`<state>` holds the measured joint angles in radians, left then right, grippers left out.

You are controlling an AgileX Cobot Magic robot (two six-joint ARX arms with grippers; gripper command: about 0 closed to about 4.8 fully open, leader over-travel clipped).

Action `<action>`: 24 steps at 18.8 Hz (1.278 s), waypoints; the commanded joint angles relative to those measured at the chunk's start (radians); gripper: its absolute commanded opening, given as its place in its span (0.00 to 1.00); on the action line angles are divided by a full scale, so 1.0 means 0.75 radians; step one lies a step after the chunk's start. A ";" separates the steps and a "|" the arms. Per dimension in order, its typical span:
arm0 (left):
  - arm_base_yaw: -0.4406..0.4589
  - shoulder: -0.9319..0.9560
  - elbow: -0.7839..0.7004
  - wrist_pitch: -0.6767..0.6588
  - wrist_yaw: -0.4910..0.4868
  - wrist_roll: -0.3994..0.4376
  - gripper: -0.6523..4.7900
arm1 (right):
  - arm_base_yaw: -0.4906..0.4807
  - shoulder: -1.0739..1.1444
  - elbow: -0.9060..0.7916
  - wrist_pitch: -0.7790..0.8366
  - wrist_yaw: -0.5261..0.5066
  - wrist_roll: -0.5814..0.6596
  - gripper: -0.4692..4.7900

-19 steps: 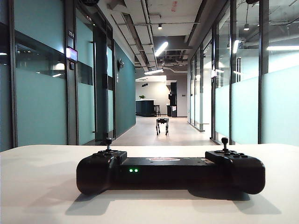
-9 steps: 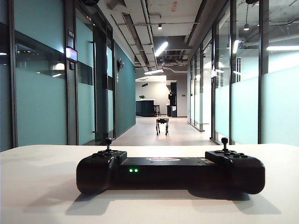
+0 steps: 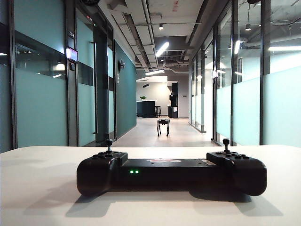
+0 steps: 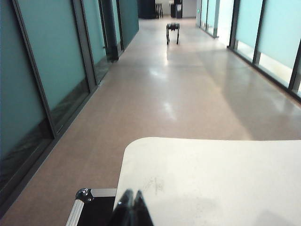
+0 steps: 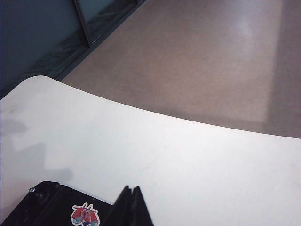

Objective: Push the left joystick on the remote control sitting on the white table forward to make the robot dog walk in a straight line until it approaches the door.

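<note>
In the lower middle of the exterior frame, the remote (image 3: 171,173) lies flat on the white table (image 3: 42,197), its long side across the picture, two small green lights lit on its middle bar. The left joystick (image 3: 109,143) stands upright on the left lobe, with nothing touching it; a second stick (image 3: 226,142) stands on the right lobe. Neither arm shows in this view.

Beyond the table, near the frame's centre, the robot dog (image 3: 163,126) stands on all four legs far down the corridor, between teal glass walls (image 3: 42,94) on the left and frosted glass (image 3: 282,103) on the right.

In the left wrist view the left gripper (image 4: 131,207) sits at the bottom edge, its two dark fingertips pressed together and holding nothing, over the table's edge beside a metal-cornered black case (image 4: 91,207). The dog (image 4: 172,31) appears small at the top of that frame.

In the right wrist view the right gripper (image 5: 130,203) is at the bottom edge, jaws likewise closed and empty, well above the remote's body (image 5: 47,207), which carries a red sticker (image 5: 84,214).
</note>
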<state>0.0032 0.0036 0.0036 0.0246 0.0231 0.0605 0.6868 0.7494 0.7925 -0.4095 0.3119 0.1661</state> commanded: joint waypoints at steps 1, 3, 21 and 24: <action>0.001 0.001 0.005 0.015 -0.015 -0.025 0.11 | 0.001 -0.001 0.008 0.024 0.005 -0.004 0.09; 0.001 0.001 0.005 0.013 -0.016 -0.061 0.11 | 0.001 -0.001 0.008 0.023 0.005 -0.004 0.09; 0.001 0.001 0.005 0.018 -0.035 -0.076 0.11 | -0.027 -0.012 -0.013 0.032 0.117 -0.094 0.09; 0.001 0.001 0.005 0.018 -0.036 -0.076 0.11 | -0.139 -0.120 -0.137 0.158 0.148 -0.117 0.09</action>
<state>0.0036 0.0036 0.0040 0.0257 -0.0032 0.0059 0.6056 0.6884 0.7181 -0.3679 0.4217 0.0971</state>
